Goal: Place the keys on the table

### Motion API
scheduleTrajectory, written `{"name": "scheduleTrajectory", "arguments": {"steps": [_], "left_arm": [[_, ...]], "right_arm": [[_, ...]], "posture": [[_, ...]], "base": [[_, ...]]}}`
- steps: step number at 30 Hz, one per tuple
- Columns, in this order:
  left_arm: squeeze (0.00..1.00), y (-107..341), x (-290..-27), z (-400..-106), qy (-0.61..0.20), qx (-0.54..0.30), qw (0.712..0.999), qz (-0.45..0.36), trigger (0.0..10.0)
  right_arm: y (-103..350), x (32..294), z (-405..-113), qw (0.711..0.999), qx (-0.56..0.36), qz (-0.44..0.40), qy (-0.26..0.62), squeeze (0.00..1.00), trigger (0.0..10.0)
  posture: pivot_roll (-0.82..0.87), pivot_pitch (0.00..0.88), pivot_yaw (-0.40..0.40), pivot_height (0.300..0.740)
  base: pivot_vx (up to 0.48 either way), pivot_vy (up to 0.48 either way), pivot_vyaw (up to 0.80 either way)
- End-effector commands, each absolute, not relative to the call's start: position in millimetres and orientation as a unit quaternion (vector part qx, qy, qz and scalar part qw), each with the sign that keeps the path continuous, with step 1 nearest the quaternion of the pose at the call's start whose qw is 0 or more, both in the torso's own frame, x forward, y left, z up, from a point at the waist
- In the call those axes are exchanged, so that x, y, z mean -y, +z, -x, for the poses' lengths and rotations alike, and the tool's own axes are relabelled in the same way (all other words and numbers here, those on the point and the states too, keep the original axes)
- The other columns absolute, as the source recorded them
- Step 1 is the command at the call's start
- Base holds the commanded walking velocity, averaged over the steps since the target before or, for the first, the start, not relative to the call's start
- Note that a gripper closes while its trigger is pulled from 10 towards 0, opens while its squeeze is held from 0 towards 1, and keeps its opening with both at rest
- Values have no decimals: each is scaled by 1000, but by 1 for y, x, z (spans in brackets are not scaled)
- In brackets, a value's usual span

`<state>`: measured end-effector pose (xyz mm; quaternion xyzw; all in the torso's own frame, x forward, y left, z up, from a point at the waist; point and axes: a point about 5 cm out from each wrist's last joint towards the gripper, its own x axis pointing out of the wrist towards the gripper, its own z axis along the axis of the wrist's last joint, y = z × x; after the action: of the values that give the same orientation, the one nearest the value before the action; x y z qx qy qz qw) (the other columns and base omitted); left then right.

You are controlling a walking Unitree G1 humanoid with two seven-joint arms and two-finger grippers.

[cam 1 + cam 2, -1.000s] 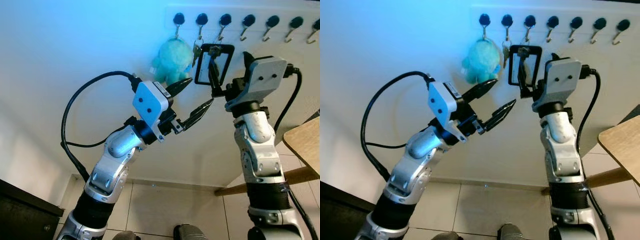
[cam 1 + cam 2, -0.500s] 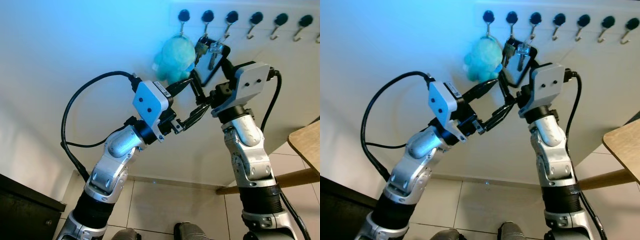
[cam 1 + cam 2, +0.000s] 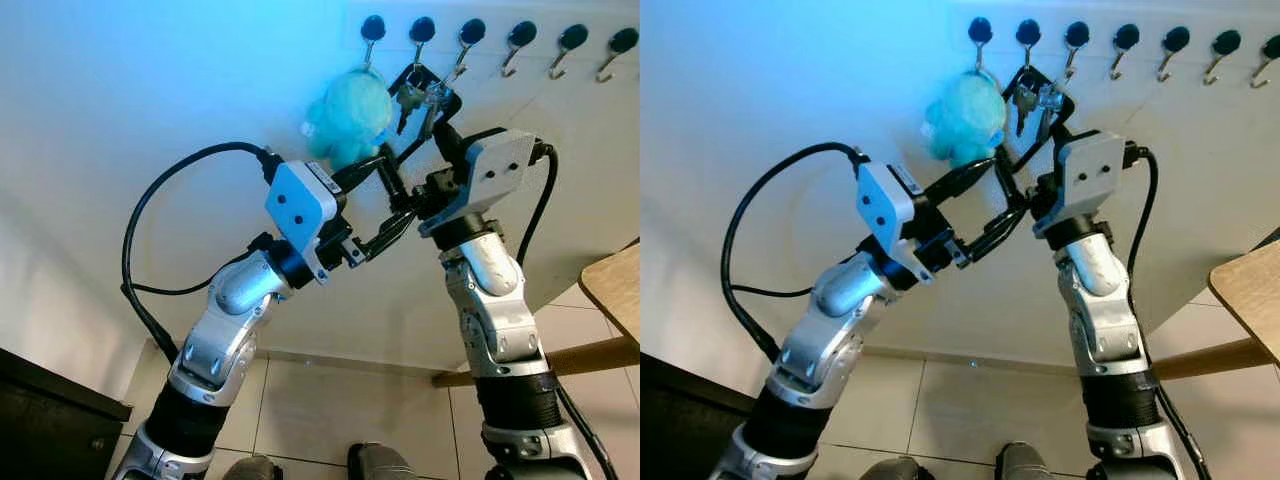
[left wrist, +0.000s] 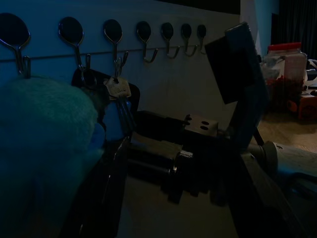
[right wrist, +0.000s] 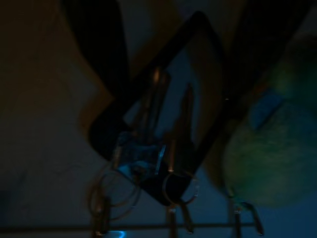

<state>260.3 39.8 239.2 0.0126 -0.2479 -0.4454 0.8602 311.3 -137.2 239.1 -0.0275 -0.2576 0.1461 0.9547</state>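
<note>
The keys (image 3: 418,97) hang from the hook rail (image 3: 500,35) on the wall, on the second and third hooks from its left end, blades pointing straight down, so their long axis is vertical. A black rectangular loop (image 3: 425,110), seemingly part of the same bunch, hangs tilted around them. Just left of the keys, on the first hook, hangs a fluffy turquoise plush toy (image 3: 348,115), its side almost touching the bunch.

The right gripper (image 3: 425,125) is at the keys. It reaches up from below and slightly right of them, its black fingers lying along the loop's sides; the right wrist view looks straight up the loop at the key blades. The pictures are too dark and crowded to show whether its jaws have closed on anything, so I cannot tell.

The left gripper (image 3: 385,195) sits lower, below and left of the keys, under the plush toy, its jaws spread apart and holding nothing.

The right arm is clearly the nearer one. The bunch will likely have to travel up off the hooks before it comes away.

The desk (image 3: 615,290) lies well below and to the right of the keys.
</note>
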Motion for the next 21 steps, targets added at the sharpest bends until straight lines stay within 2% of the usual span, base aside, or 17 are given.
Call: {"name": "scheduleTrajectory", "arguments": {"steps": [1,21], "left_arm": [[0,239,-39,-259,-447,246,860,-13,10000],[0,239,-39,-259,-446,246,860,-16,10000]], "right_arm": [[239,144,-314,958,256,24,127,0,0],[264,144,-304,944,310,8,112,0,0]], "posture": [[47,143,17,740],[46,143,16,740]], "base": [[0,0,0],[0,0,0]]}}
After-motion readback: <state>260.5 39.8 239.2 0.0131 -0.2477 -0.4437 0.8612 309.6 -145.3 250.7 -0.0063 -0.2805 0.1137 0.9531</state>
